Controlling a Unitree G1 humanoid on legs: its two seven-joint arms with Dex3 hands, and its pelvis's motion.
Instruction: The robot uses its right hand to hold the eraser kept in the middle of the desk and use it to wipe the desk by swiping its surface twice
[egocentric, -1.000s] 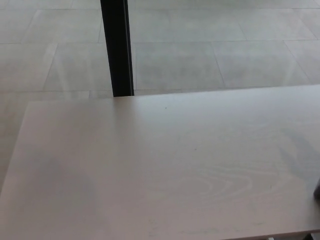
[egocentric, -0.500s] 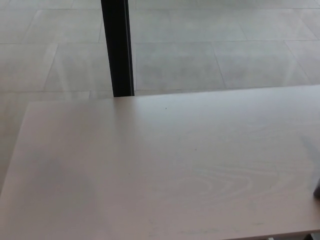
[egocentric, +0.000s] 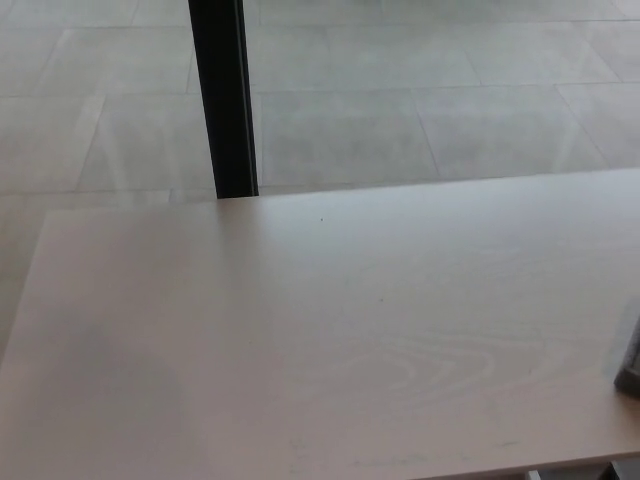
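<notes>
The pale wooden desk (egocentric: 330, 330) fills the lower part of the head view. A small dark grey thing (egocentric: 631, 365) lies on the desk at the picture's right edge, cut off by the frame. Too little of it shows to tell whether it is the eraser. Neither of my hands shows in this view.
A black upright post (egocentric: 222, 100) stands just behind the desk's far edge, left of centre. Grey floor tiles (egocentric: 430, 110) lie beyond the desk. The desk's left edge runs down the picture's left side, and its near edge shows at the bottom right.
The whole picture has shifted a little to the left, so the camera has turned. A bit more of the dark thing at the right edge shows now.
</notes>
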